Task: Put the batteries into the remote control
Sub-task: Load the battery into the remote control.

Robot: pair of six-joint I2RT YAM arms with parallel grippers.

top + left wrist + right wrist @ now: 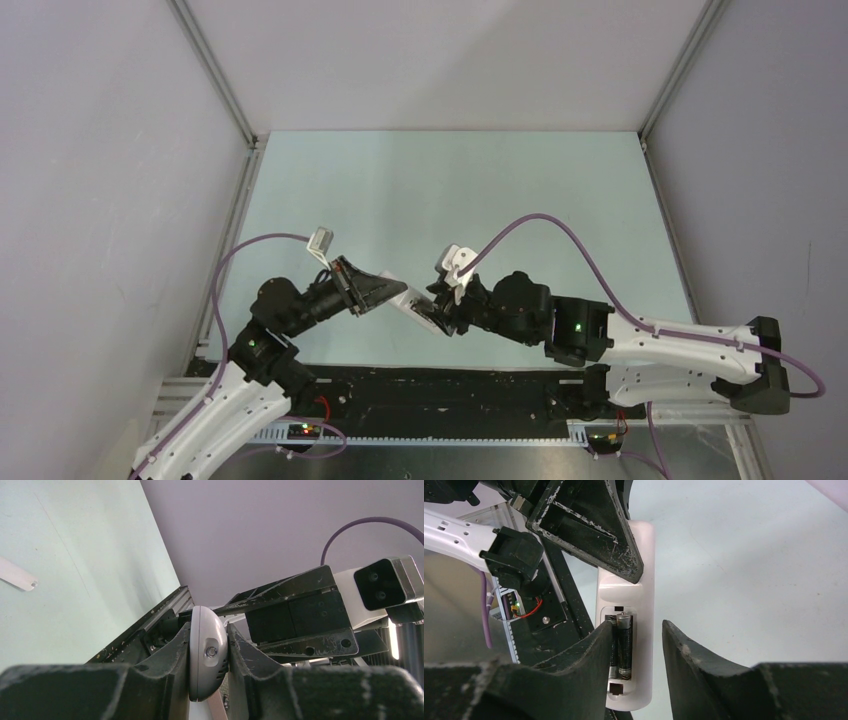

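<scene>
- Your left gripper (207, 630) is clamped on the remote control (644, 555), centre of frame.
- Your right gripper (636, 627) has its fingers apart around the batteries (624, 645) seated in the remote, lower centre.

White strip (17, 576) on pale table (520, 200)
</scene>
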